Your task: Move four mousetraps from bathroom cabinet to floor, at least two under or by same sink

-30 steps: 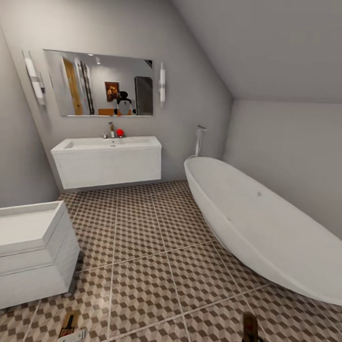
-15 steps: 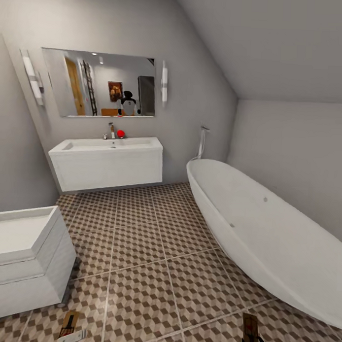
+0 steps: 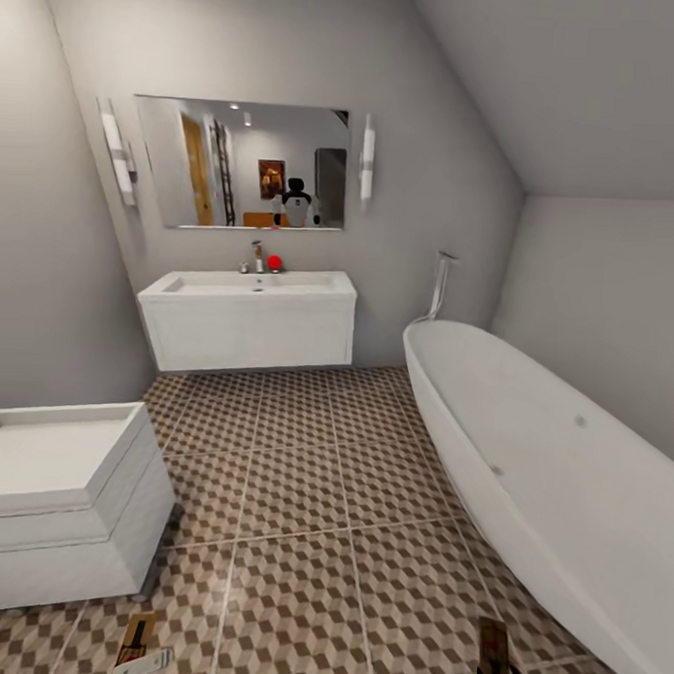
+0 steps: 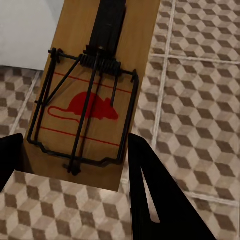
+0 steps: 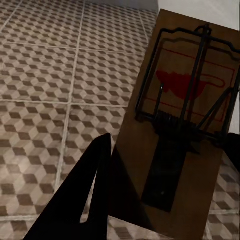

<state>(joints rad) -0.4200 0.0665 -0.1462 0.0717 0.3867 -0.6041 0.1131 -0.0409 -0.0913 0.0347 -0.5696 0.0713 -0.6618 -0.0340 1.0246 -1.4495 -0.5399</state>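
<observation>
Two mousetraps ride with us over the bathroom floor (image 3: 302, 491), whose cube-patterned tiles spread beneath both tools. Well ahead of them, the bathroom sink (image 3: 249, 285) hangs on the far wall under a mirror (image 3: 248, 165), with a bathtub (image 3: 556, 471) beyond the right tool. Our left tool (image 4: 75, 165) is clenched on the left mousetrap (image 4: 92, 95), its fingers at both board edges. Our right tool (image 5: 167, 175) grips the right mousetrap (image 5: 180, 115) likewise.

Both mousetraps (image 3: 137, 641) cut off by the head view's lower edge
</observation>
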